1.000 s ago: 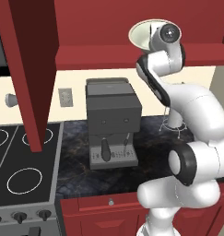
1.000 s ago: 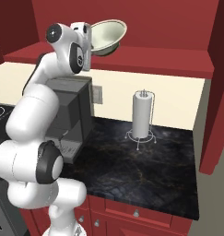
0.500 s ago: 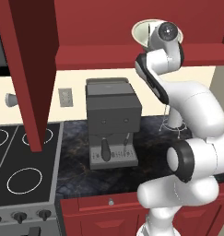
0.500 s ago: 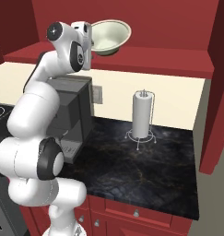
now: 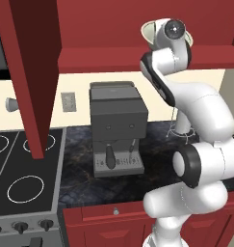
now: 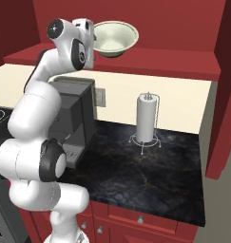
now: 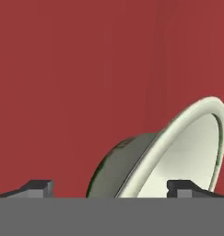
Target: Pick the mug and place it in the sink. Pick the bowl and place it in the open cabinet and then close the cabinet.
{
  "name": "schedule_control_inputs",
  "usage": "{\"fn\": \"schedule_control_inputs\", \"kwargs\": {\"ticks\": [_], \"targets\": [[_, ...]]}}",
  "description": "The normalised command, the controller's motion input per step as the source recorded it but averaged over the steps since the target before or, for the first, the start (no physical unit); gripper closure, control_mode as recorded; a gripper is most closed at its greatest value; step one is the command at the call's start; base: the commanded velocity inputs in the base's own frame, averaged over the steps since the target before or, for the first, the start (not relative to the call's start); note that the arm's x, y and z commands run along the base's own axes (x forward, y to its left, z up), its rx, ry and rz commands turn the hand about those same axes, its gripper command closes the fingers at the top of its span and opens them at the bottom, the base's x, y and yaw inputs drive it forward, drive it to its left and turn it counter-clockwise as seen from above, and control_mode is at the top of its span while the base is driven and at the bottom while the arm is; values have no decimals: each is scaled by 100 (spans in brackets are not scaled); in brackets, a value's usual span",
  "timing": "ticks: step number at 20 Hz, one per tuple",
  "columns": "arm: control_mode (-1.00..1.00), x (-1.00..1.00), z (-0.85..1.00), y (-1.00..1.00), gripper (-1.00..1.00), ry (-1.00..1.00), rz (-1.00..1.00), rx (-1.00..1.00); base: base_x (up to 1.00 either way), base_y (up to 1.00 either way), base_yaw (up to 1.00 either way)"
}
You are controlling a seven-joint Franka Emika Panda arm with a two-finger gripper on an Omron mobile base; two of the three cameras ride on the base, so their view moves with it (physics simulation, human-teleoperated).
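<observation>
Bowl sits tilted inside the open red cabinet, its green foot resting on the red shelf, just beside the robot's hand. In the hand view the fingers stand spread wide apart, with the bowl's cream rim between them and neither tip visibly pressing it. One cabinet door hangs open at the left. Below, on the dark marble bench, stand a grey coffee machine and a paper towel roll.
</observation>
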Motion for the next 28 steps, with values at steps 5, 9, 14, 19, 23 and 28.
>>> {"fn": "schedule_control_inputs", "kwargs": {"ticks": [5, 9, 14, 19, 23, 28], "targets": [[-100, 0, 51, 18, -100, -26, 0, -9, 0, 0, 0], [-100, 1, 75, 15, -100, -41, 2, -8, 0, 0, 0], [-100, -1, 21, 10, -100, -19, 0, -5, 0, 0, 0], [-100, -43, 0, 16, -100, 0, 0, -3, 0, 0, 0], [-100, -99, 5, 9, -100, 2, 0, -1, 0, 0, 0], [-100, -100, 2, 5, -100, 14, 0, 0, 0, 0, 0]]}}
